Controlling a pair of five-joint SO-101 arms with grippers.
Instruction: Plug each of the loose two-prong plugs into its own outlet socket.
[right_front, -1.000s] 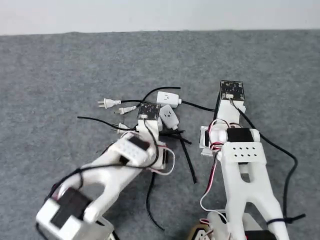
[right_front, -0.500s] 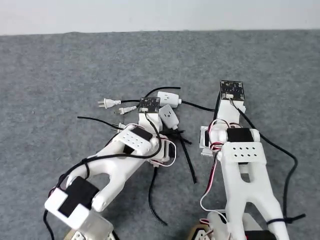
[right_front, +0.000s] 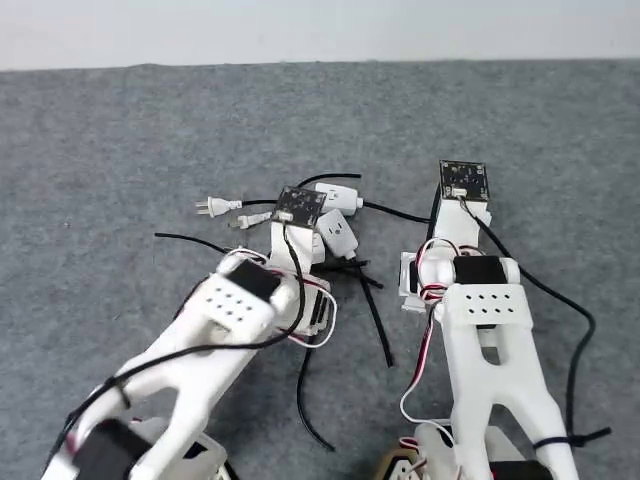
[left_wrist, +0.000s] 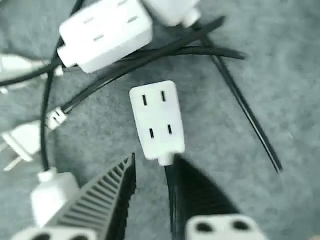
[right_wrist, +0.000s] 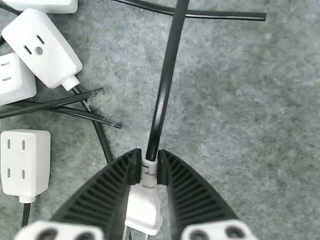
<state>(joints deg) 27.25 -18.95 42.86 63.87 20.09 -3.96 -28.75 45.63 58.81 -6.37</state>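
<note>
In the left wrist view my left gripper (left_wrist: 153, 162) is open, its jaws astride the black cord of a white two-outlet socket (left_wrist: 157, 120) lying on the grey carpet. Another white socket (left_wrist: 105, 32) lies beyond it, and loose white plugs (left_wrist: 20, 142) lie off to one side. My right gripper (right_wrist: 148, 155) is shut on a white two-prong plug (right_wrist: 143, 205) whose black cord (right_wrist: 165, 85) runs away from it. Several white sockets (right_wrist: 25, 160) lie near it. In the high view the sockets (right_front: 338, 235) and two loose plugs (right_front: 215, 207) lie mid-table.
Black cords (right_front: 375, 310) cross the carpet between the two arms. The left arm (right_front: 235, 305) stretches from the front left to the socket cluster; the right arm (right_front: 485, 300) stands at the right. Bare grey carpet (right_front: 120, 130) lies at the back and far left.
The left arm's elbow has swung toward the front left and its wrist has edged a little toward the back over the sockets. The right arm has kept still.
</note>
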